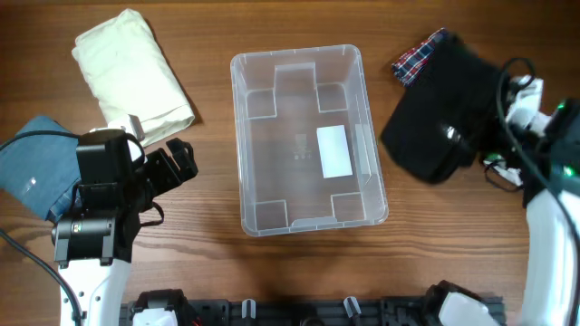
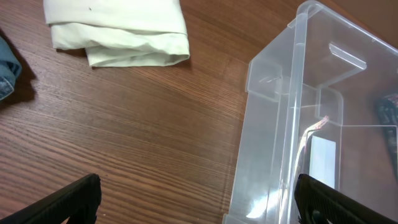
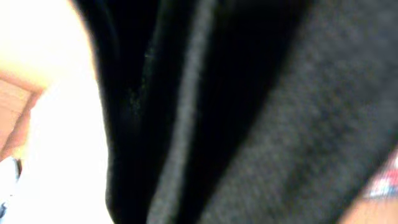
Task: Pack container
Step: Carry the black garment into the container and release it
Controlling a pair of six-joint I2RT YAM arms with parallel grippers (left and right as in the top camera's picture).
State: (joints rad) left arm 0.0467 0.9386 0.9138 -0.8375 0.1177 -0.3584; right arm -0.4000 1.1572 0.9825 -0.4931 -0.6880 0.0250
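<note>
The clear plastic container (image 1: 243, 136) stands empty at the table's middle, with a white label (image 1: 333, 150) on its bottom. Its near wall shows in the left wrist view (image 2: 267, 143). My left gripper (image 1: 181, 161) is open and empty just left of it; its fingers (image 2: 196, 199) straddle bare wood and the container's wall. My right gripper holds a black garment (image 1: 435, 109) in the air right of the container. Black fabric (image 3: 249, 112) fills the right wrist view and hides the fingers.
A folded cream cloth (image 1: 131, 68) lies at the back left, also in the left wrist view (image 2: 118, 28). Folded blue jeans (image 1: 32, 167) lie at the far left. A plaid cloth (image 1: 417, 56) pokes out beside the black garment.
</note>
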